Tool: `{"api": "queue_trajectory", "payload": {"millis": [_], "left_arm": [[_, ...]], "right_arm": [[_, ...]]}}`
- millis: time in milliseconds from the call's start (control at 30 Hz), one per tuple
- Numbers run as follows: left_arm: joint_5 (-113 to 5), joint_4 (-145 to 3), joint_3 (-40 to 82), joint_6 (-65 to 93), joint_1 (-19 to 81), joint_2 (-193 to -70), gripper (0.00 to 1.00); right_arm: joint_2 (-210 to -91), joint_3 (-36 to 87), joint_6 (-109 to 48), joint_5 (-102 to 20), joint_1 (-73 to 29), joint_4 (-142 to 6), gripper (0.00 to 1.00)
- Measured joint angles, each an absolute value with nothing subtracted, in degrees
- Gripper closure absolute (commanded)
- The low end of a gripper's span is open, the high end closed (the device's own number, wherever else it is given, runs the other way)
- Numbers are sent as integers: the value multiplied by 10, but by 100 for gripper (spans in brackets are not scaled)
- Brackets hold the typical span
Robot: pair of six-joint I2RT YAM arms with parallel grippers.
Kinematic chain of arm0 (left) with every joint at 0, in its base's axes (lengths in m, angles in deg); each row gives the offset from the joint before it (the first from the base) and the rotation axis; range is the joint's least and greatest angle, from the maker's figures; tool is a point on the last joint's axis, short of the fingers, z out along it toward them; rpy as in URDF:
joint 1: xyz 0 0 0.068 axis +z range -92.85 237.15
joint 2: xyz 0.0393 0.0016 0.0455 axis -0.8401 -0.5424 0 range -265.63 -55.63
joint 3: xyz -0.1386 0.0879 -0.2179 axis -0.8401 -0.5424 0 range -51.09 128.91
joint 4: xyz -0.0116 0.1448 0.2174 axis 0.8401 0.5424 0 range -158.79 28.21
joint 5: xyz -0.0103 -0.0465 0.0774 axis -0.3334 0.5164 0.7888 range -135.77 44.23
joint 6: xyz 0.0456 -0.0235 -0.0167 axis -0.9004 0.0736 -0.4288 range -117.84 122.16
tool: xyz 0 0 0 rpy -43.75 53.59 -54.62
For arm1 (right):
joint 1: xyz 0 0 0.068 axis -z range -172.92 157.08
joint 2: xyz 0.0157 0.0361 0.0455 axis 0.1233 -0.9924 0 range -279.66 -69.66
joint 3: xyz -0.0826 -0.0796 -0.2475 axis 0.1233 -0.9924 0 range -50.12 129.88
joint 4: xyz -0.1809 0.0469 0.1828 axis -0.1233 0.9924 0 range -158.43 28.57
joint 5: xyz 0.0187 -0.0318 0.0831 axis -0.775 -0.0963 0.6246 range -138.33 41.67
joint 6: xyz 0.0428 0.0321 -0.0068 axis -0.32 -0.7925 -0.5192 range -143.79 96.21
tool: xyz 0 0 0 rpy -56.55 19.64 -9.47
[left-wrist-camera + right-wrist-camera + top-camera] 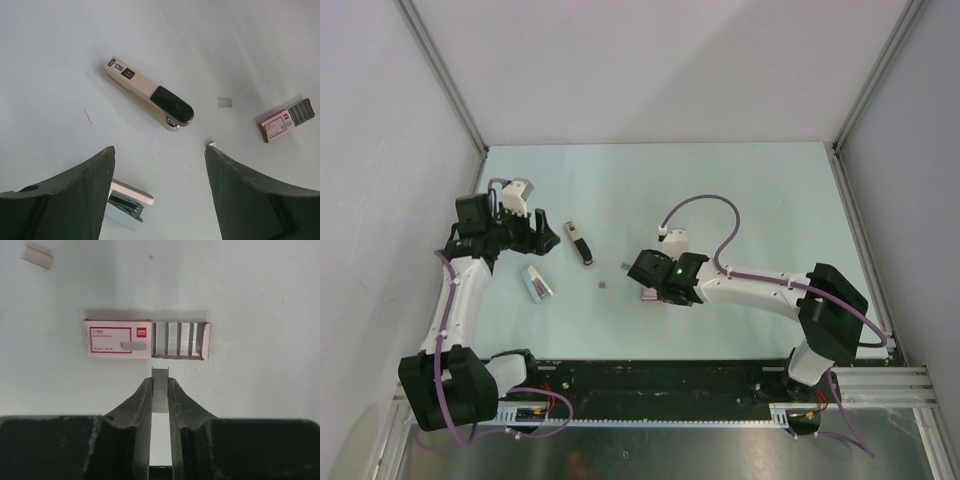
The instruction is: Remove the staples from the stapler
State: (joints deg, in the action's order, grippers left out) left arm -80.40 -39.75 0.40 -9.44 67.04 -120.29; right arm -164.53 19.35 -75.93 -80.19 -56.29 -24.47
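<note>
The slim stapler (580, 245), pale with a black end, lies flat on the table just right of my left gripper (546, 240). In the left wrist view the stapler (148, 94) lies ahead of my left gripper (160, 148), which is open, empty and above the table. My right gripper (160, 382) is shut on a silvery strip of staples (160, 373), held just in front of the pink-red staple box (119, 339), whose open end shows more strips. From above, my right gripper (648, 280) hovers over the box (648, 296).
A white and pale-blue stapler-like item (537, 283) lies near my left gripper and shows by the left finger (128, 205). Loose staple bits lie mid-table (603, 285), (226, 103), (38, 256). Grey walls enclose the table on three sides.
</note>
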Motion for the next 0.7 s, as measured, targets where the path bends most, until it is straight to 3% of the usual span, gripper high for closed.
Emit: {"api": "queue_trajectory", "payload": {"millis": [700], "left_arm": [[-804, -395, 2, -95, 670, -1201, 23]], "right_arm": [[-1662, 161, -785, -777, -542, -286, 95]]}}
